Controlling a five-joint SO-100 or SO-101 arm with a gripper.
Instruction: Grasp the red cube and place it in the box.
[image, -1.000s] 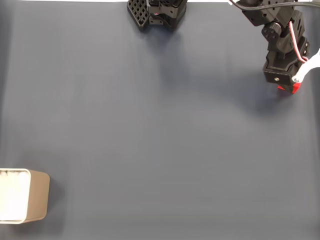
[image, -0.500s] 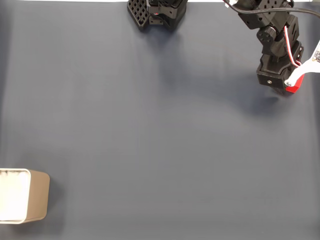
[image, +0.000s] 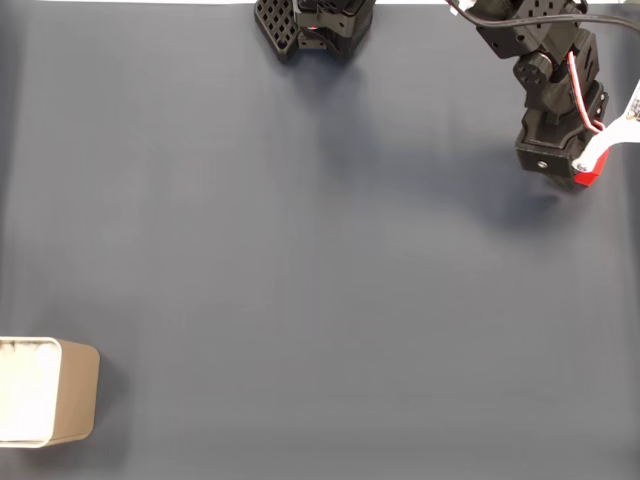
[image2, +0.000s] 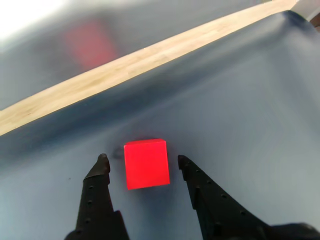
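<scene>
- Claw (image2: 141, 162) in the wrist view: two black fingers (image2: 97, 192) rise from the lower edge, tips spread apart, jaws open; nothing is gripped.
- Cube (image2: 146, 163) sits between the fingertips in the wrist view; a narrow gap shows on each side, so neither finger touches it; it rests on the dark mat (image2: 250, 125); its near face is plain bright red; a small shadow lies at its left edge.
- Fixed view: claw (image: 580, 170) at the upper right, hung under the black arm (image: 545, 60); a white piece (image: 615, 135) sticks out to the right of it; red and white wires run along the arm.
- Fixed view: cube (image: 587, 178) shows as a red sliver at the lower right edge of the claw's black body, mostly hidden under it; whether it touches the mat cannot be told from here.
- Arm base (image: 315, 25) stands at the top centre of the fixed view, well apart from the claw.
- Box (image: 70, 392) at the lower left edge of the fixed view; tan outer wall, white inside, partly cut by the frame; it is well apart from cube and claw, across the whole mat.
- Wrist view, beyond the mat: a pale wooden strip (image2: 150, 52) runs diagonally; above it a blurred red patch (image2: 90, 42), too soft to identify.
</scene>
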